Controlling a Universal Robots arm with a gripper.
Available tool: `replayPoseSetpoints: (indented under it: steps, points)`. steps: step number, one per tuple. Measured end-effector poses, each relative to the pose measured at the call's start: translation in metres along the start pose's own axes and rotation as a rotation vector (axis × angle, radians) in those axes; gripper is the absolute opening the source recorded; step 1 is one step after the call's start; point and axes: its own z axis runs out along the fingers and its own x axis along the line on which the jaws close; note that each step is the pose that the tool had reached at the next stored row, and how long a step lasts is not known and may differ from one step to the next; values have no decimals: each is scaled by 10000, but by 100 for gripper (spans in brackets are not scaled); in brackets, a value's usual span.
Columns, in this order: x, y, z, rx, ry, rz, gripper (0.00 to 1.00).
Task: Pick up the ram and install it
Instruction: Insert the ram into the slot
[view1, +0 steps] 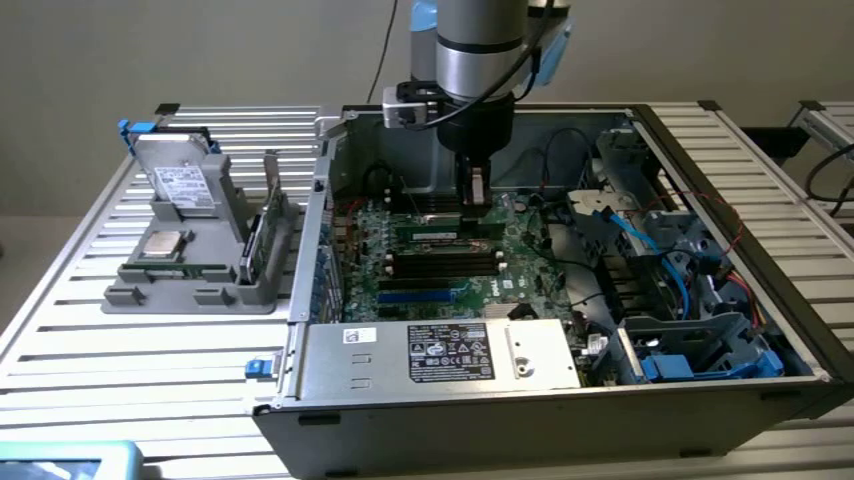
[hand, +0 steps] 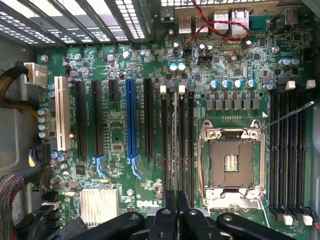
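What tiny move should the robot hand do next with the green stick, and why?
Probably ease straight down a little. The gripper looks shut on the ram, which hangs in line with the long black slots on the motherboard and does not seem to be seated yet. A slow drop should let it meet a slot without scraping the board.

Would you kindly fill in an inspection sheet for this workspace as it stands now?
Surface: slatted metal table carrying an open computer case.
Job's things: ram, green stick directly under the gripper at the motherboard's black slots; held or seated, cannot tell.
Clutter: grey fixture with a hard drive beside the case.
Grippers: gripper shut, above the slots.
Cables: dark wire bundle; blue cables in the case.
Surroundings: plain wall.
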Motion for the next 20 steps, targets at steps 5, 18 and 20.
replayPoseSetpoints:
  steps: [5,18,20]
  points:
    - [10,2,12,1,8,-3,12]
    - [37,2,32,-29,46,-10,12]
    - [38,2,40,-51,46,-16,12]
